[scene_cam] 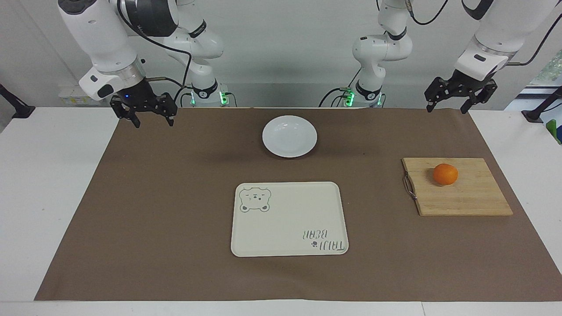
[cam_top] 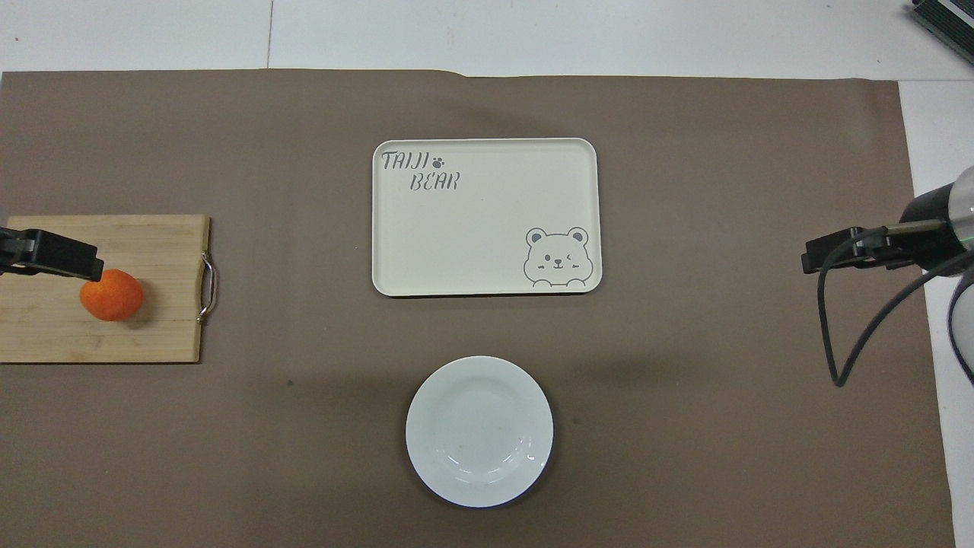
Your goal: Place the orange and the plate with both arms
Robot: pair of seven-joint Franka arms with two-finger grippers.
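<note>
Brown paper (scene_cam: pixel 175 210) covers most of the white counter (scene_cam: pixel 52 184), and everything stands on it. The plate (scene_cam: pixel 289 136), white and glossy, sits midway along the counter's length, close to the edge where the robots stand, with nothing on it. The cream tray (scene_cam: pixel 290 218) with a bear drawing lies midway too, farther from the robots than the plate and apart from it, nothing in it.

Toward the left arm's end of the counter lies a wooden cutting board (scene_cam: pixel 461 193), its metal handle (scene_cam: pixel 408 186) on the side that faces the tray. The orange (scene_cam: pixel 445 174) rests on the board, in the part nearer to the robots.

The left gripper (scene_cam: pixel 448 107) hangs in the air about midway between the robots' edge and the far edge, at the left arm's end, well above the board; its jaws are spread apart and hold nothing. The right gripper (scene_cam: pixel 152 121) hangs over the matching spot at the right arm's end, its jaws likewise spread and empty.
</note>
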